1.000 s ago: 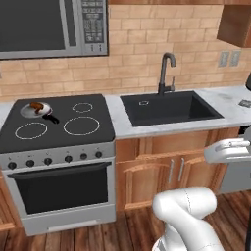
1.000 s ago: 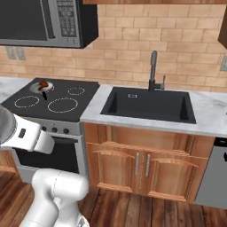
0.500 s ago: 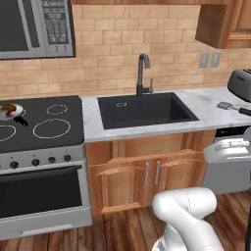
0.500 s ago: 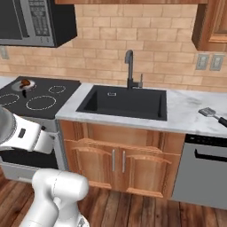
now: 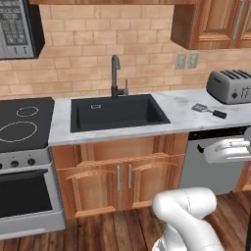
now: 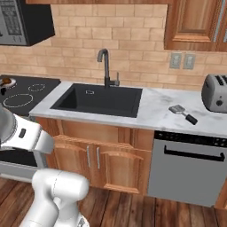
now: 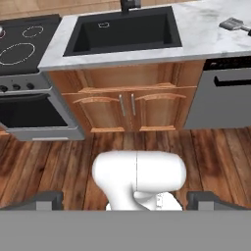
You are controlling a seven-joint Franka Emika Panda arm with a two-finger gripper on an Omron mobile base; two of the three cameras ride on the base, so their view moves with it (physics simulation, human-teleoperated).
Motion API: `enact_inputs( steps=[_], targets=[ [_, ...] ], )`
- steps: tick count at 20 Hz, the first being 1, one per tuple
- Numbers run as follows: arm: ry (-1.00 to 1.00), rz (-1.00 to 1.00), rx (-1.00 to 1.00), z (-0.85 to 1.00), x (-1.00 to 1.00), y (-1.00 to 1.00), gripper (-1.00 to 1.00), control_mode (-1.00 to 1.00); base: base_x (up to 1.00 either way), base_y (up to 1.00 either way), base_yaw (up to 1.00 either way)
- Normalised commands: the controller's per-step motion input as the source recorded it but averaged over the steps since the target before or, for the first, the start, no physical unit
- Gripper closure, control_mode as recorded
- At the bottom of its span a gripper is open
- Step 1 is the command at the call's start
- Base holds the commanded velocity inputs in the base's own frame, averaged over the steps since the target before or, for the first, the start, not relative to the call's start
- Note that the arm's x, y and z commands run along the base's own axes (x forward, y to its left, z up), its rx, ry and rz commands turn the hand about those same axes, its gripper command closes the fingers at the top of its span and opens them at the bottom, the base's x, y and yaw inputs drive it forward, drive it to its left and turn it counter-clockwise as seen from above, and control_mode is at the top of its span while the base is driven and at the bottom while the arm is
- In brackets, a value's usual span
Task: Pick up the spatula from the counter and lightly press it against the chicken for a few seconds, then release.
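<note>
Since the spatula (image 5: 208,111) lies flat on the worktop (image 5: 180,109) beside the toaster (image 5: 230,86), light and stiff by looks, pinch its dark handle; jaws stand wide apart.

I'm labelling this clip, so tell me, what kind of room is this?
A home kitchen, computer-rendered by the look of it: a black sink set in the counter, a stove to its left, and a toaster at the far right.
</note>
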Motion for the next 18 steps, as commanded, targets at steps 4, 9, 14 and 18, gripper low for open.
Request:
enact_inputs(
  steps=[4,9,14,18],
  targets=[
    [0.00,0.00,0.00,0.00,0.00,0.00,-1.00,1.00,-0.01,-0.70,0.01],
    [0.00,0.00,0.00,0.00,0.00,0.00,-1.00,1.00,0.00,-0.62,0.02],
    [0.00,0.00,0.00,0.00,0.00,0.00,-1.00,1.00,-0.01,-0.62,0.02],
    [0.00,0.00,0.00,0.00,0.00,0.00,-1.00,1.00,-0.01,-0.66,0.02]
  ],
)
